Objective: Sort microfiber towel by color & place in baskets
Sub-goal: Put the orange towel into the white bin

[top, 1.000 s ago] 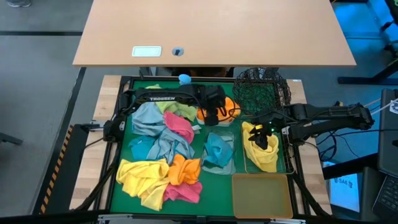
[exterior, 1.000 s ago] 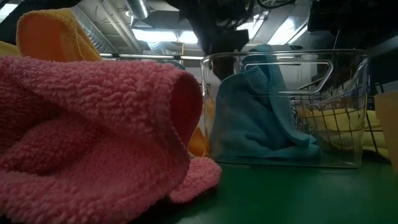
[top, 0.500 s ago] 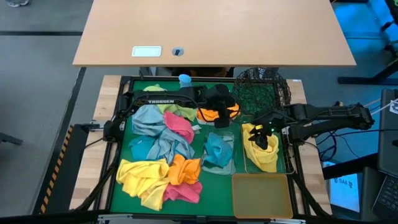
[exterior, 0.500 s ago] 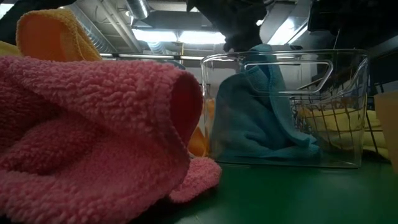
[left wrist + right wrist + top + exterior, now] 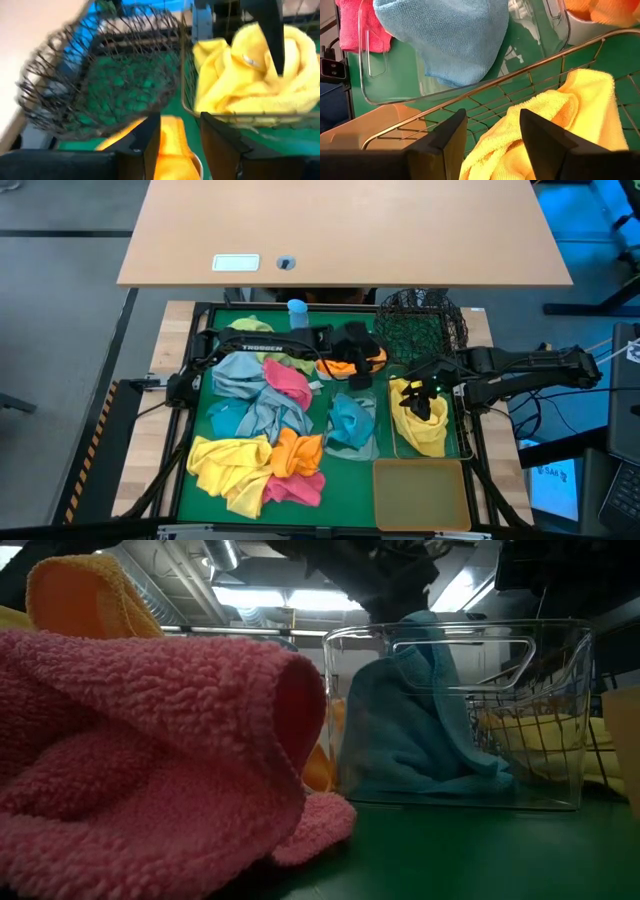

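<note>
An orange towel point(image 5: 372, 358) lies in the white tub point(image 5: 577, 29). My left gripper point(image 5: 358, 376) point(image 5: 180, 145) hovers open above it, with orange cloth showing under the gap between its fingers. My right gripper point(image 5: 421, 402) point(image 5: 492, 145) stands open over the yellow towel point(image 5: 425, 430) in the rectangular wire basket point(image 5: 460, 415). A teal towel point(image 5: 349, 423) sits in the clear tub point(image 5: 560, 720). The black round mesh basket point(image 5: 420, 320) and the amber tub point(image 5: 420, 492) stand nearby. Loose towels lie heaped on the green mat: grey-blue point(image 5: 240, 370), pink point(image 5: 290, 382), yellow point(image 5: 228, 465), orange point(image 5: 298, 452).
A blue-capped bottle point(image 5: 297, 308) stands at the mat's far edge. A wooden desk point(image 5: 340, 230) lies beyond the table. The left half of the mat is crowded with cloths. In the low view a pink towel point(image 5: 150, 760) fills the near left.
My left gripper has tipped up from pointing steeply down at the orange towel to a shallower slant, and has risen in the low view. It has shifted slightly toward the black mesh basket. Its fingers stay apart. The orange towel stays in the tub.
</note>
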You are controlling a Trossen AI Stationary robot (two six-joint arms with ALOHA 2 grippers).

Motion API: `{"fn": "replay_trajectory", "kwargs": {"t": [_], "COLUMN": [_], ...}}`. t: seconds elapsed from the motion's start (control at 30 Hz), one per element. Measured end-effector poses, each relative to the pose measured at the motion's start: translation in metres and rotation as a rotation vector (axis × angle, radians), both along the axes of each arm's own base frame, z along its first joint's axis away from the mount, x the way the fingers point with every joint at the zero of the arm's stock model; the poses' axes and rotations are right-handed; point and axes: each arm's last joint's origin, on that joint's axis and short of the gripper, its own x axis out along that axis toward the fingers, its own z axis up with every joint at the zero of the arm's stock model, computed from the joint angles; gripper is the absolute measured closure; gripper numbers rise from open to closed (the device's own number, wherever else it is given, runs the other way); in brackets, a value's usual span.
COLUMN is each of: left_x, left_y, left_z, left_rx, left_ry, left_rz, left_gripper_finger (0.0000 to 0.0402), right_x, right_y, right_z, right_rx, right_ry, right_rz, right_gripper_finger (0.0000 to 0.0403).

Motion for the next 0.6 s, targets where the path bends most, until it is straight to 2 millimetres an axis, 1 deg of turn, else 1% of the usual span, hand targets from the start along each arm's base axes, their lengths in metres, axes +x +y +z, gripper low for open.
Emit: {"fn": "replay_trajectory", "kwargs": {"t": [0.3, 0.6], "left_x": [-0.002, -0.004], "left_y": [-0.001, -0.001], "left_z": [-0.03, -0.047], "left_rx": [0.007, 0.013], "left_ry": [-0.022, -0.046], "left_rz": [0.003, 0.008], "left_gripper_finger": [0.0272, 0.0272], "right_x": [0.0, 0.0], "right_y": [0.0, 0.0], "right_z": [0.0, 0.0], "right_rx": [0.0, 0.0], "right_ry": [0.0, 0.0], "right_rz": [0.0, 0.0], "right_gripper_finger": [0.0219, 0.0219]}}
